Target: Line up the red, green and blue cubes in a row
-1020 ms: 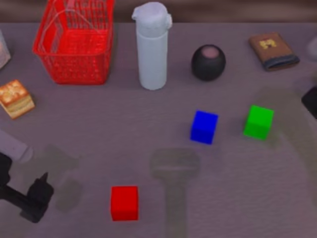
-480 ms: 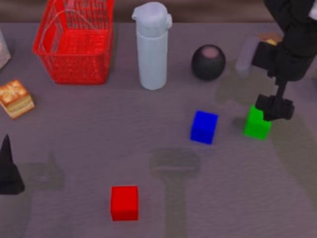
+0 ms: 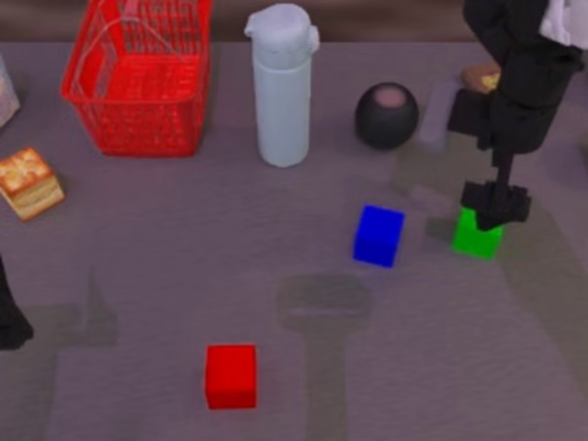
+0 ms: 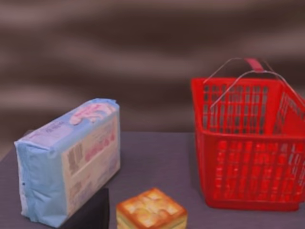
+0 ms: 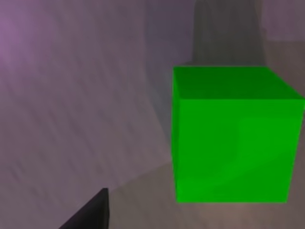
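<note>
The green cube (image 3: 478, 242) sits on the table at the right, and my right gripper (image 3: 494, 204) hangs directly over its far top edge, open. In the right wrist view the green cube (image 5: 233, 138) fills the frame close up, with one dark fingertip (image 5: 90, 212) apart from it and nothing gripped. The blue cube (image 3: 378, 236) lies just left of the green one. Well away from both, the red cube (image 3: 231, 376) rests near the front, left of centre. My left gripper (image 3: 11, 322) is parked at the table's left edge.
Along the back stand a red mesh basket (image 3: 138, 78), a white bottle (image 3: 283, 87) and a black ball (image 3: 387, 115). A brown book (image 3: 480, 77) is partly hidden behind the right arm. An orange-and-cream block (image 3: 30, 182) and a blue-white packet (image 4: 66, 162) are at the left.
My right arm came in from the back right and settled lower over the green cube. My left arm drew back to the left edge. The cubes have not moved.
</note>
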Controlling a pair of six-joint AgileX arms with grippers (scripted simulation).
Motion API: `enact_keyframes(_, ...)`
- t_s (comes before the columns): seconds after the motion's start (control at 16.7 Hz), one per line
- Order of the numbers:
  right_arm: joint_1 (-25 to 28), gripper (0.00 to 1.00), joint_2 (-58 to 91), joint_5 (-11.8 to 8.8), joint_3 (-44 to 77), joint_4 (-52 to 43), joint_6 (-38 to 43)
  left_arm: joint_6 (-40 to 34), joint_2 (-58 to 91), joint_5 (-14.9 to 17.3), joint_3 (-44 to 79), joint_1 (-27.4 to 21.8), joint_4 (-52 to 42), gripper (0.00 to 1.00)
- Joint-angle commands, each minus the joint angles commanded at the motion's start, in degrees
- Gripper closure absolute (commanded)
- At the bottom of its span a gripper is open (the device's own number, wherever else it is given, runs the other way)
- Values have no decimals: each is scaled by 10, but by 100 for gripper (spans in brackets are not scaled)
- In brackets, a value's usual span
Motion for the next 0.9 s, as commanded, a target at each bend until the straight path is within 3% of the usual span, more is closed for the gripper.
enact_keyframes(0.24, -1, 0, 7, 0, -19, 24, 0, 0, 0, 0, 0, 0, 0, 0)
enact_keyframes(0.6, 1, 0, 49, 0, -95, 146, 1, 0, 0, 0, 0, 0, 0, 0)
enact_keyframes(0.9, 1, 0, 53, 1, -100, 153, 1, 0, 0, 0, 0, 0, 0, 0)
